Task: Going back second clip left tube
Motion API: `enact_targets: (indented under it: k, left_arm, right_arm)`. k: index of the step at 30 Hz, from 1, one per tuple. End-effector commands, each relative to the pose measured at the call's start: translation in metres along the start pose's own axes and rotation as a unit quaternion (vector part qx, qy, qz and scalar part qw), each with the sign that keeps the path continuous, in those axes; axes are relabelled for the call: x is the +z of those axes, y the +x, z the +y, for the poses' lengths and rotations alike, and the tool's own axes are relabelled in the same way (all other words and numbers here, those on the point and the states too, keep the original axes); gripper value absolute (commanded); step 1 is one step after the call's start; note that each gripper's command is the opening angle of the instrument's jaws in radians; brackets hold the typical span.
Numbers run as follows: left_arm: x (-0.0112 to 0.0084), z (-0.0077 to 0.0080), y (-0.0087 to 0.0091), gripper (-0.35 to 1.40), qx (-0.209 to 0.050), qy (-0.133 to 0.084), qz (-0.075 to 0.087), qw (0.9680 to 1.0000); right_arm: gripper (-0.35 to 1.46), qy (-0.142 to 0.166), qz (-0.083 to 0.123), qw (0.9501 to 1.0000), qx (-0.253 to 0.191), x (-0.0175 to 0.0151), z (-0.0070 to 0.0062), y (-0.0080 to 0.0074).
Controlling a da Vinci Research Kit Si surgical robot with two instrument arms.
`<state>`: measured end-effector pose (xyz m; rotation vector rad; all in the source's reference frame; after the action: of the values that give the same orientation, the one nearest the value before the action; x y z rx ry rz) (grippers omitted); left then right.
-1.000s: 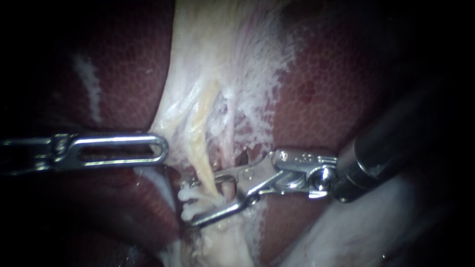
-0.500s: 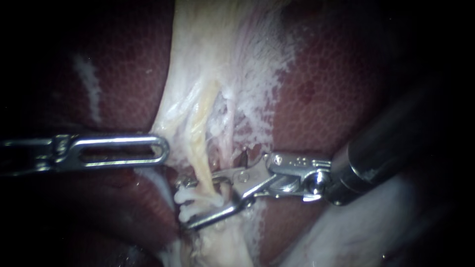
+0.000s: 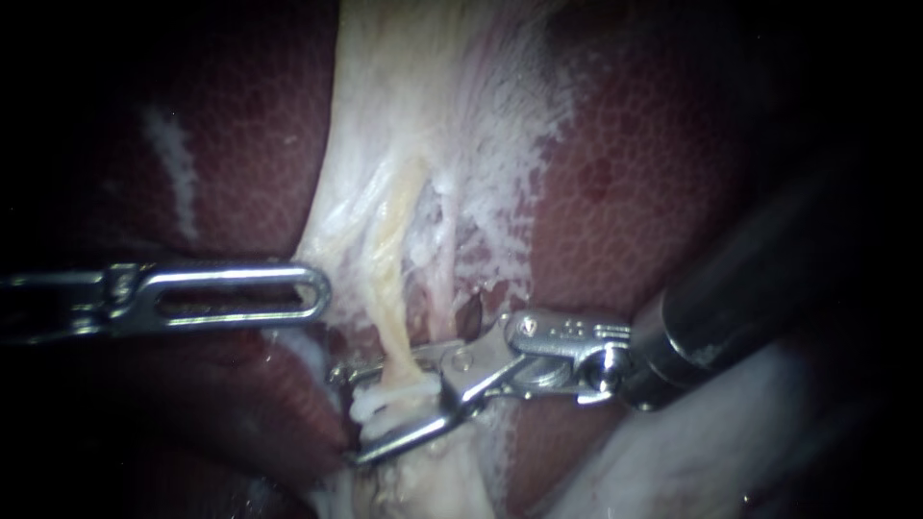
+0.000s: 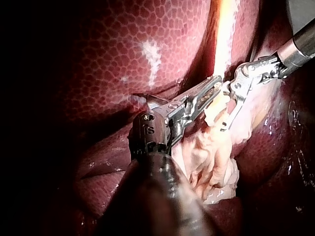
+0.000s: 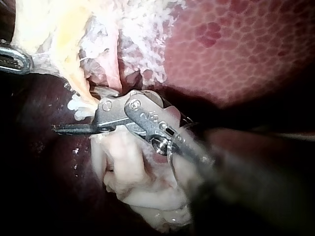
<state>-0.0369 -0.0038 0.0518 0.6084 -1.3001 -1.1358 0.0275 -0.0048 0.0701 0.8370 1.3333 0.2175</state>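
Yellow and cord-like, the left tube [image 3: 390,288] runs down out of the pale tissue [image 3: 404,115] and across the dark red liver [image 3: 654,192]. Low on it sits a white clip [image 3: 385,400], wrapped across the tube. Our right instrument [image 3: 349,411] comes in over the liver's right side. Its claw is spread, one arm above the clip and one below, so the tube and clip lie in the gap. We see no sign that the arms press on either. The right wrist view shows the same: the spread claw astride the tube, low down at the white clip.

Our left instrument [image 3: 317,288] lies level, with its slotted tip at the edge of the pale tissue, beside the tube and above the clip. We cannot tell whether its claw pinches that tissue or only rests against it.

We judge the step to be the withdrawal: the clip looks seated and the claw is released around it. The next move calls for backing the right instrument straight along its own shaft with the claw kept spread. Neither arm should snag the clip or drag the tube sideways.
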Motion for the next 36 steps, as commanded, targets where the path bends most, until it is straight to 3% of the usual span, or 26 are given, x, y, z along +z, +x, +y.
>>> enact_targets:
  k: [1,8,20,29,36]
  left_arm:
    - [-0.0001,0.0,0.0,-0.35,0.0,0.0,0.0,1.0]
    - [-0.0001,-0.0001,0.0,-0.35,0.0,0.0,0.0,1.0]
    - [-0.0002,-0.0001,0.0,-0.35,0.0,0.0,0.0,1.0]
    - [-0.0004,0.0,0.0,-0.35,0.0,0.001,0.001,1.0]
    - [-0.0003,0.0002,0.0,-0.35,0.0,0.001,0.001,1.0]
  right_arm:
    - [0.6,-0.002,0.0,1.0,0.001,-0.0005,0.0,0.0]
    - [0.6,-0.012,0.003,0.9999,-0.007,-0.0028,0.0002,0.0006]
    - [0.6,-0.03,0.008,0.9994,-0.016,-0.0077,-0.0012,0.0022]
    - [0.6,-0.036,0.009,0.9988,-0.033,-0.0127,-0.0046,0.0032]
    - [0.6,-0.053,0.008,0.9958,-0.074,-0.018,-0.0068,0.006]
